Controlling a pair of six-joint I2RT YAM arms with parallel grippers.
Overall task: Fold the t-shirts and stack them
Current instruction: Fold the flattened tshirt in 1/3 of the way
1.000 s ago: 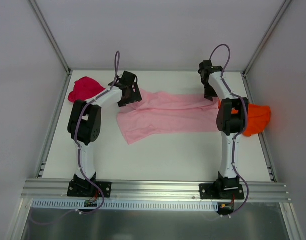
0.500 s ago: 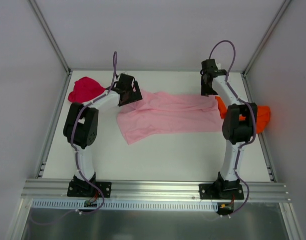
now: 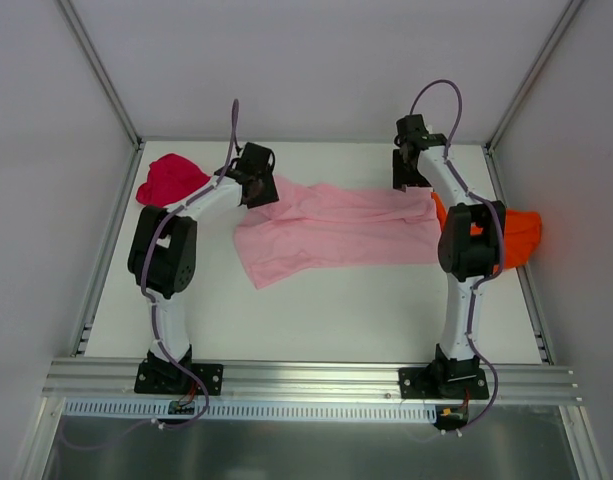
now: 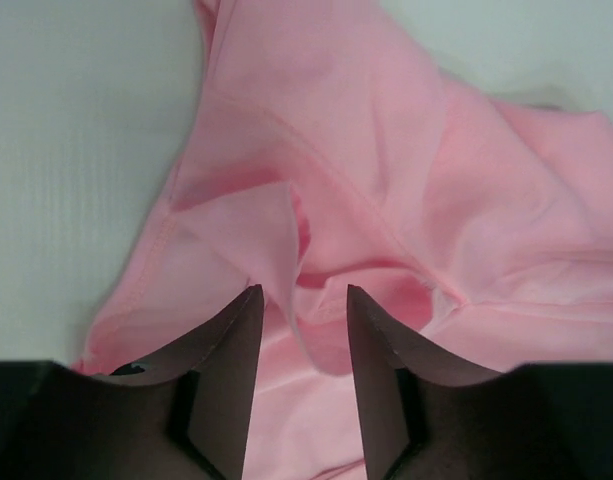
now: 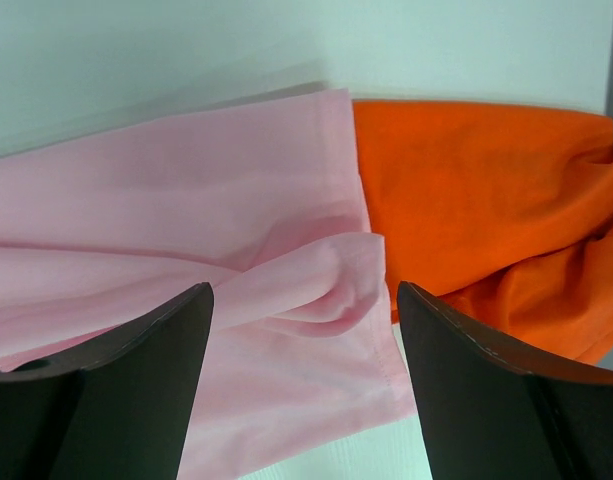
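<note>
The light pink t-shirt (image 3: 326, 230) lies spread across the middle of the table, creased and not folded. My left gripper (image 3: 263, 192) hangs over its far left end. In the left wrist view it (image 4: 304, 292) stands open, its jaws either side of a raised fold of the pink t-shirt (image 4: 366, 150). My right gripper (image 3: 410, 182) is over the far right end and stands wide open (image 5: 306, 290) above a small fold in the pink hem (image 5: 346, 280). The red t-shirt (image 3: 169, 178) is bunched at the far left. The orange t-shirt (image 3: 523, 232) (image 5: 476, 190) lies crumpled at the right, touching the pink one.
White walls and metal frame posts (image 3: 106, 90) close in the table on three sides. An aluminium rail (image 3: 306, 380) carrying both arm bases runs along the near edge. White table surface (image 3: 336, 310) shows between the pink t-shirt and the bases.
Both grippers have risen a little over the pink t-shirt's far corners and shifted slightly toward the back wall. The shirt is still creased. The left jaws have since narrowed partway.
</note>
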